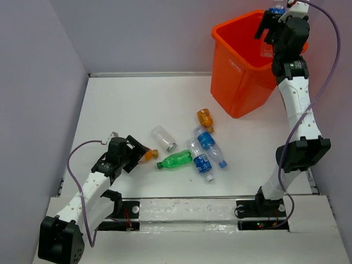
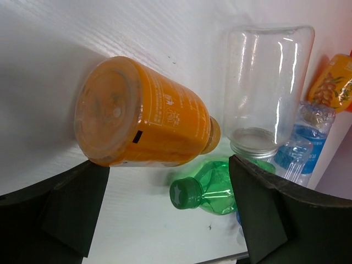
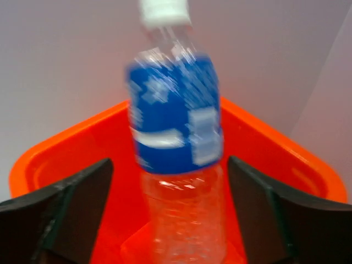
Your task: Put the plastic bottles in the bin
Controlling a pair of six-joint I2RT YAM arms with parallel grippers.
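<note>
Blue-labelled bottle (image 3: 176,121) sits loose between the wide-open jaws of our right gripper (image 3: 169,163) over the far-right orange bin (image 1: 236,82); it might clip the rim. Near left, our left gripper (image 2: 168,165) gapes around an orange bottle (image 2: 148,118), which could roll when pinched.

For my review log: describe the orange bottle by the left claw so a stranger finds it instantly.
On the white table, find the cluster of fallen bottles mid-table. The orange bottle lies at its left end, before the open left claw; its twin lies nearer the bin.
</note>
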